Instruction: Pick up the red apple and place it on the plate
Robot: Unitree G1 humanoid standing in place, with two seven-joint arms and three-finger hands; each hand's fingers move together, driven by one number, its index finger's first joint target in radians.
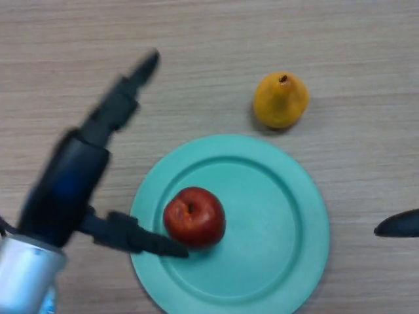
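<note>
Evidently placed: red apple (194, 217) sits on the teal plate (281, 222) toward its 8 o'clock rim, left hand (72, 176) fingers spread wide with nothing held, thumb tip just beside the apple; right hand (399, 224) idle at 3 o'clock, fingers' state unreadable.

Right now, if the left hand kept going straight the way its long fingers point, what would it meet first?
Nothing, as far as the view shows: the left hand points up-right over bare table, passing left of the pear.

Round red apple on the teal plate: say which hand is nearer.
Left. The left hand is open, thumb tip beside the round red apple; the right hand shows only at the far right edge.
</note>
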